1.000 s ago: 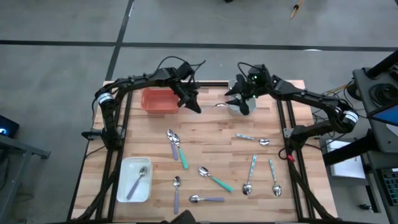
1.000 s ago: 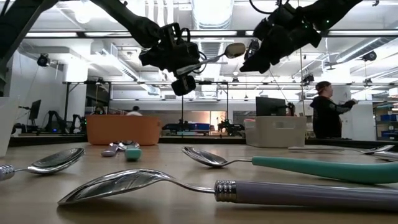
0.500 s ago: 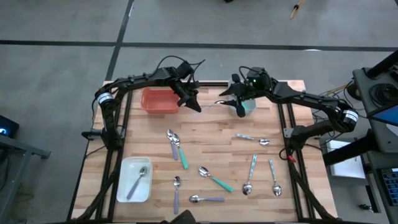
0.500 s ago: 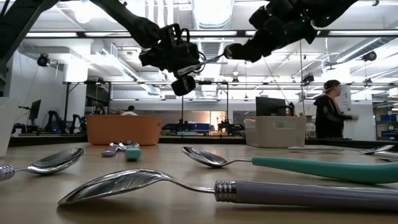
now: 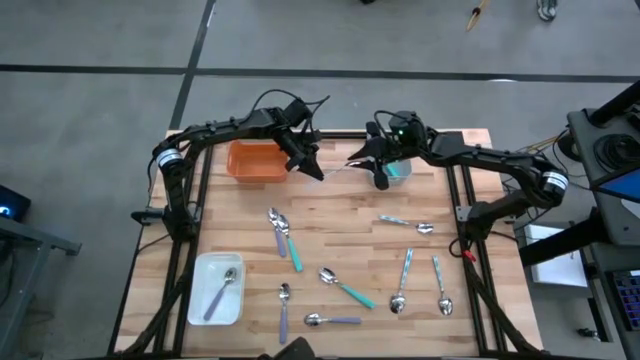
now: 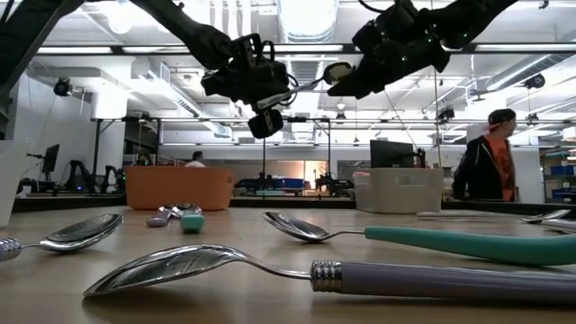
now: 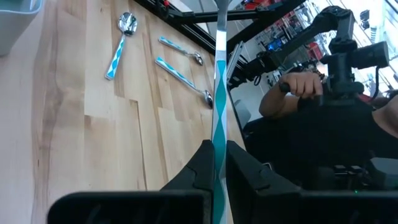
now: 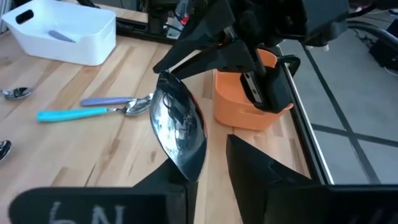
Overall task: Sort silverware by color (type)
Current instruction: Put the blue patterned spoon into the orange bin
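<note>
Left gripper (image 5: 312,166) clamps the striped spoon (image 5: 335,165) by its handle midair so my right gripper (image 5: 372,160), closing around its bowl, can take it.

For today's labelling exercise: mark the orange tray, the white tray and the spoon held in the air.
orange tray (image 5: 256,160), high view, its floor.
white tray (image 5: 205,270), high view, bare floor near a corner.
held spoon (image 8: 180,130), right wrist view, middle of its bowl.

Count's in: ten spoons (image 5: 345,292) on show, eight loose on the table (image 5: 340,235), one in the white tray (image 5: 215,289), one aloft between two grippers (image 5: 310,168), plus orange (image 5: 256,161) and grey trays (image 5: 395,172).
</note>
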